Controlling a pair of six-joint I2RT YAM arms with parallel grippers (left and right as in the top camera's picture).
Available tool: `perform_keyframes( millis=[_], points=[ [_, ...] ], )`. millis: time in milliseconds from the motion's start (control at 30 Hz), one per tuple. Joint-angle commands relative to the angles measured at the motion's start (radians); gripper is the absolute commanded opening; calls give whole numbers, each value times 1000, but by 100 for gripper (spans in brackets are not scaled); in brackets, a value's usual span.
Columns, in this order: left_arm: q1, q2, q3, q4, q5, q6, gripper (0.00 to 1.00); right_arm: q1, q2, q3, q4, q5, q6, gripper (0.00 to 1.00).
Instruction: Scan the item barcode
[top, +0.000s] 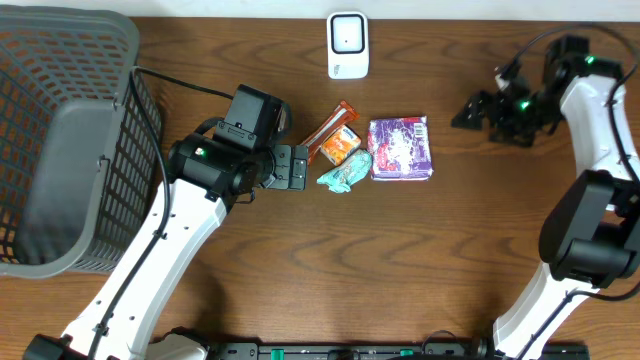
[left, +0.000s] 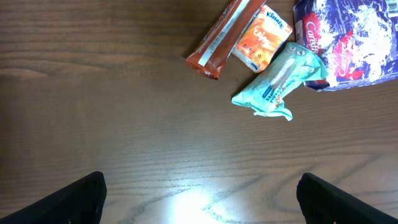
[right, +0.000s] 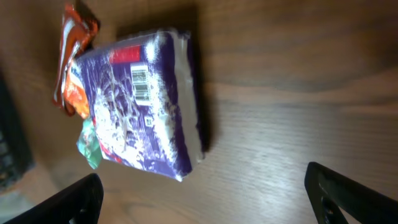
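Purple packet (top: 400, 148) sat mid-worktop (top: 400, 260) below the scanner (top: 347, 44), barcode (right: 141, 83) facing up, probably for easy reading. Both hands were spread wide and empty: left hand (top: 298, 167) just beside the teal wrapper (top: 345, 172), seemingly lined up for a grab, right hand (top: 470, 112) near the packet's far side.

— What stands at the left?
— A grey mesh basket (top: 60, 55) on the brown wooden table (top: 400, 270), its left side cut off by the frame.
— Anything inside?
— A smooth grey sheet (top: 75, 170) against the bottom, perhaps a liner; from above I cannot say.
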Motion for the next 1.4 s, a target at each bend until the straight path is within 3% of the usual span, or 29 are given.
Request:
perform_keyframes(
  millis=[0,333,533,700,1100,1367],
  points=[
    [4,3,3,-4,8,0,98,22,-1,-98,36,-138,-16,99],
    [4,3,3,-4,8,0,98,39,-32,-130,40,-126,-15,99],
    [4,3,3,-4,8,0,98,63,-132,-126,39,8,40,99],
    [4,3,3,-4,8,0,98,141,-228,-126,33,194,79,99],
    [4,3,3,-4,8,0,98,310,-229,-184,53,184,87,99],
    [4,3,3,-4,8,0,98,324,-229,-330,170,254,381,99]
  ],
)
